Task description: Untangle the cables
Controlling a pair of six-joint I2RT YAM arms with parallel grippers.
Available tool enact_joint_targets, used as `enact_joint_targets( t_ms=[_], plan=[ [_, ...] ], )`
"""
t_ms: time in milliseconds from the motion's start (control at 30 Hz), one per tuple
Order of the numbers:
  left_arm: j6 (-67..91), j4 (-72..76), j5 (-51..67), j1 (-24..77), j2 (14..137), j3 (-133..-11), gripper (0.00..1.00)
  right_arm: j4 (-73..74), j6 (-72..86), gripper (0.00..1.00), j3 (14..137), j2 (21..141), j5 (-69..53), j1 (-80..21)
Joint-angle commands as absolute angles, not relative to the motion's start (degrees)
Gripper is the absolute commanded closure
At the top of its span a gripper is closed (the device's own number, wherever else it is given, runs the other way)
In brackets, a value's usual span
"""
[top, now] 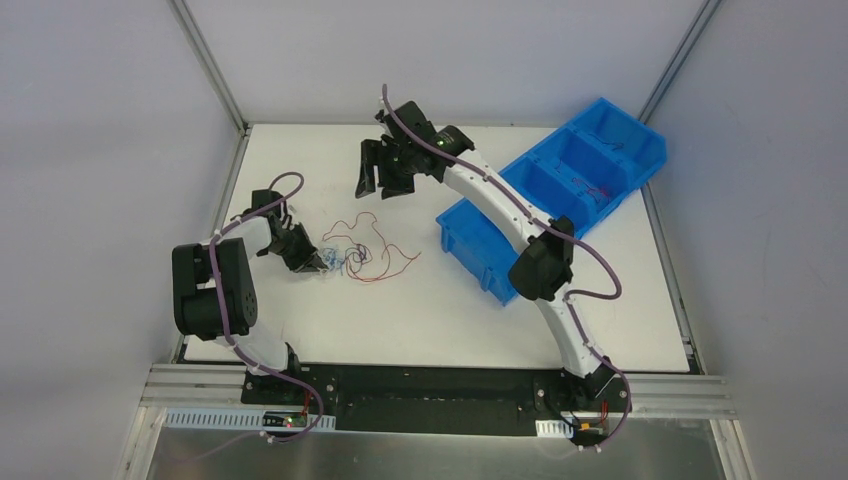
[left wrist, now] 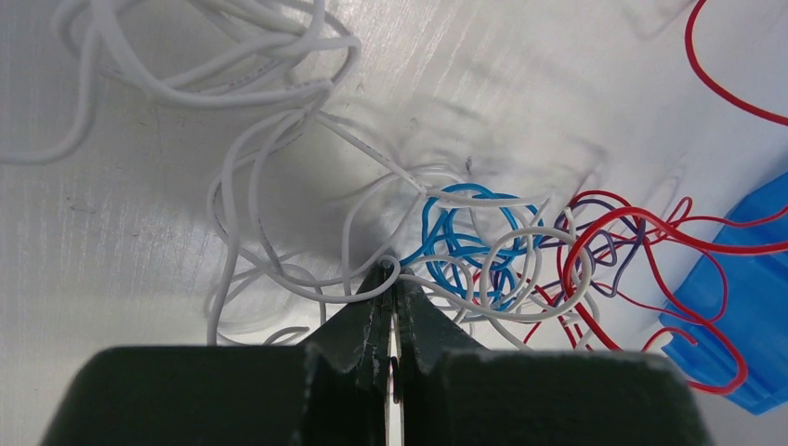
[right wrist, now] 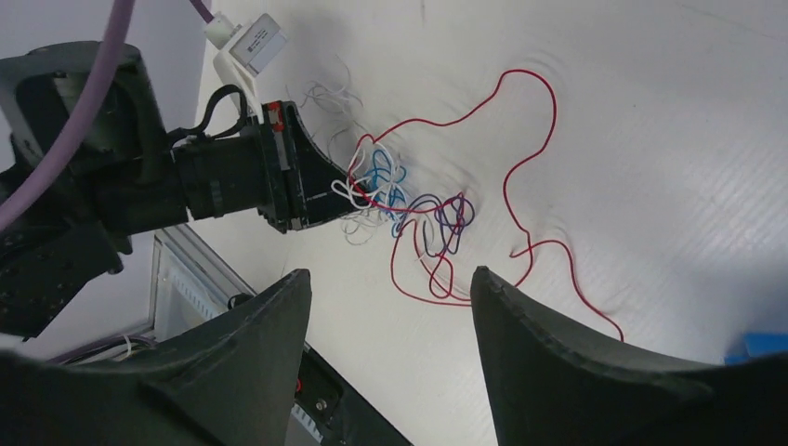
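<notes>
The cables (top: 362,250) are a small tangle of thin red, blue, purple and white wires on the white table, left of centre. My left gripper (top: 322,262) is at the tangle's left edge, shut on a white wire; in the left wrist view its tips (left wrist: 392,279) pinch a white loop, with the blue, purple and red knot (left wrist: 506,251) just beyond. My right gripper (top: 385,182) is open and empty, raised above the table behind the tangle. In the right wrist view (right wrist: 390,274) it looks down on the cables (right wrist: 409,206) and the left gripper (right wrist: 346,193).
A blue bin (top: 560,190) with several compartments lies at the right back of the table, under the right arm; a corner shows in the left wrist view (left wrist: 743,316). Loose white wire (left wrist: 232,65) spreads away from the tangle. Metal frame rails run along the table's sides.
</notes>
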State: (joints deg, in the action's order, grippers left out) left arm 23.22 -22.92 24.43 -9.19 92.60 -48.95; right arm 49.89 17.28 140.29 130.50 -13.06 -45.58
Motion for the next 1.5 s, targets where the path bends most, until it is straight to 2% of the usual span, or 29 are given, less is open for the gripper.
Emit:
enact_joint_targets(
  t_ms=[0, 500, 767, 1000, 1400, 1467],
  plan=[
    [20.4, -25.14, 24.24, -8.57, 91.92, -48.65, 1.0, 45.99, 16.02, 0.34, 142.34, 136.52, -17.57, -45.2],
    [20.3, -24.7, 27.72, -8.53, 94.24, -49.56, 1.0, 37.75, 4.05, 0.35, 140.96, 144.76, -16.94, -46.74],
    [20.56, -24.7, 31.26, -8.09, 98.82, -52.36, 1.0, 29.15, -7.23, 0.35, 134.94, 144.59, -17.12, -47.22],
    [20.65, -24.73, 32.86, -7.91, 100.56, -53.04, 1.0, 18.4, -13.7, 0.28, 129.92, 144.51, -15.62, -48.59],
    [20.74, -24.7, 33.98, -7.75, 101.81, -52.95, 1.0, 13.63, -13.65, 0.31, 134.6, 148.1, -12.74, -50.82],
    [20.83, -24.7, 34.05, -7.67, 101.82, -52.89, 1.0, 12.89, -14.42, 0.34, 135.5, 148.94, -11.03, -50.88]
  ],
)
